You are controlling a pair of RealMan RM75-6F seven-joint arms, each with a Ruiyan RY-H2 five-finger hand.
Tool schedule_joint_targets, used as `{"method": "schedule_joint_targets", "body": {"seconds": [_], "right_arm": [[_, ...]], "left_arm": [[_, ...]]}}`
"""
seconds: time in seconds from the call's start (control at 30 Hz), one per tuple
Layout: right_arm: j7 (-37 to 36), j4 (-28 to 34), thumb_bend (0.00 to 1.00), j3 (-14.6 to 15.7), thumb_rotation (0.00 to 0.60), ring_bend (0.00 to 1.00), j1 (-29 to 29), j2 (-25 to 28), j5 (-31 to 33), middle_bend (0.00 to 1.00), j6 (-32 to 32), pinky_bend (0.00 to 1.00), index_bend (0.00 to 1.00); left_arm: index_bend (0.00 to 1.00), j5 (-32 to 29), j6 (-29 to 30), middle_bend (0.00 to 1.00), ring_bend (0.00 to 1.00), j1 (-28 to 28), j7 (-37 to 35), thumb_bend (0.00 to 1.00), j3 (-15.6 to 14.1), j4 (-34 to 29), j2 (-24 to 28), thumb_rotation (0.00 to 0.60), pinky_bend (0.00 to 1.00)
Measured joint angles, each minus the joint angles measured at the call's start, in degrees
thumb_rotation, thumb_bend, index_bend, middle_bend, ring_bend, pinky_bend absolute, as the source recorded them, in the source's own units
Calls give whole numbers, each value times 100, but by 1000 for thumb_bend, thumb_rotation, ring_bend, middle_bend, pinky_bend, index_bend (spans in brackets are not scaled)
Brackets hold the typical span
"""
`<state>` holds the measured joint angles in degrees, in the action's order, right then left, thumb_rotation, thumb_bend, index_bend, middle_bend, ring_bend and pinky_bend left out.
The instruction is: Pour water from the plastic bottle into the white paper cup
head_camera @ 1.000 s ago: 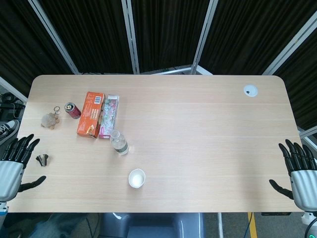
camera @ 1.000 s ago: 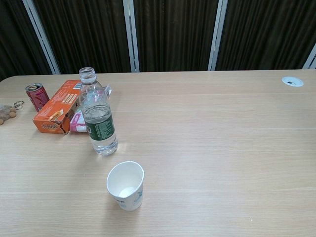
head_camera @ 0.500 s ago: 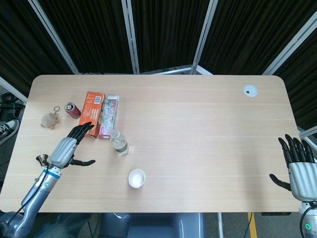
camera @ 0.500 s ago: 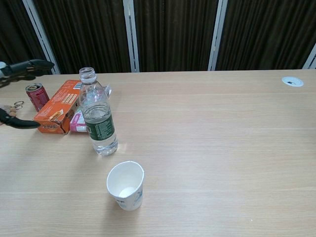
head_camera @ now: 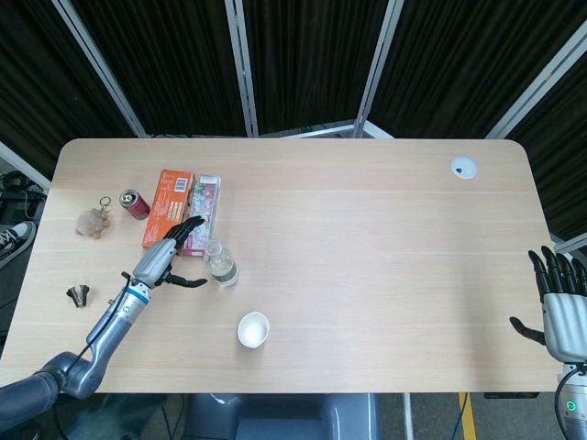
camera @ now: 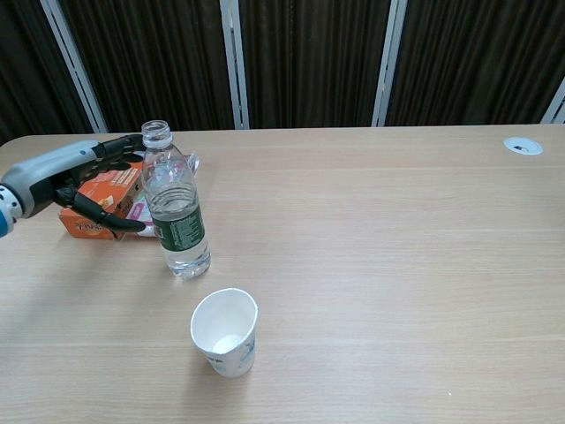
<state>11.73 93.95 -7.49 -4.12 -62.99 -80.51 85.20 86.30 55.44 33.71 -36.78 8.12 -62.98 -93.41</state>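
Observation:
The uncapped plastic bottle (head_camera: 220, 262) (camera: 176, 205) stands upright left of the table's middle, partly filled with water. The white paper cup (head_camera: 253, 329) (camera: 227, 331) stands upright in front of it, nearer the table's front edge. My left hand (head_camera: 165, 256) (camera: 75, 177) is open just left of the bottle, fingers spread toward it, a small gap still showing between them. My right hand (head_camera: 559, 307) hangs open off the table's right edge, seen only in the head view.
Behind the bottle lie an orange box (head_camera: 168, 210) (camera: 104, 199) and a pink packet (head_camera: 202, 213). A red can (head_camera: 134, 203), a small plush keyring (head_camera: 94, 221) and a black clip (head_camera: 78, 294) sit at the left. A white grommet (head_camera: 463, 167) is at the far right.
My left arm has swung in from the table's left edge to just beside the bottle. The right hand has drifted slightly down and right. Bottle and cup have not moved.

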Motion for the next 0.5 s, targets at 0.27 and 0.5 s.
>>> {"method": "schedule_joint_targets", "body": {"seconds": [0.27, 0.5], "right_arm": [[85, -88, 0, -46, 600, 0, -46, -58, 184, 0, -84, 0, 0], [147, -144, 0, -33, 600, 0, -92, -106, 239, 0, -161, 0, 0]], "left_arm": [[0, 114, -222, 0, 0, 365, -1049, 0, -99, 683, -497, 600, 0], [0, 224, -228, 0, 0, 576, -1724, 0, -221, 1044, -741, 600, 0]]}}
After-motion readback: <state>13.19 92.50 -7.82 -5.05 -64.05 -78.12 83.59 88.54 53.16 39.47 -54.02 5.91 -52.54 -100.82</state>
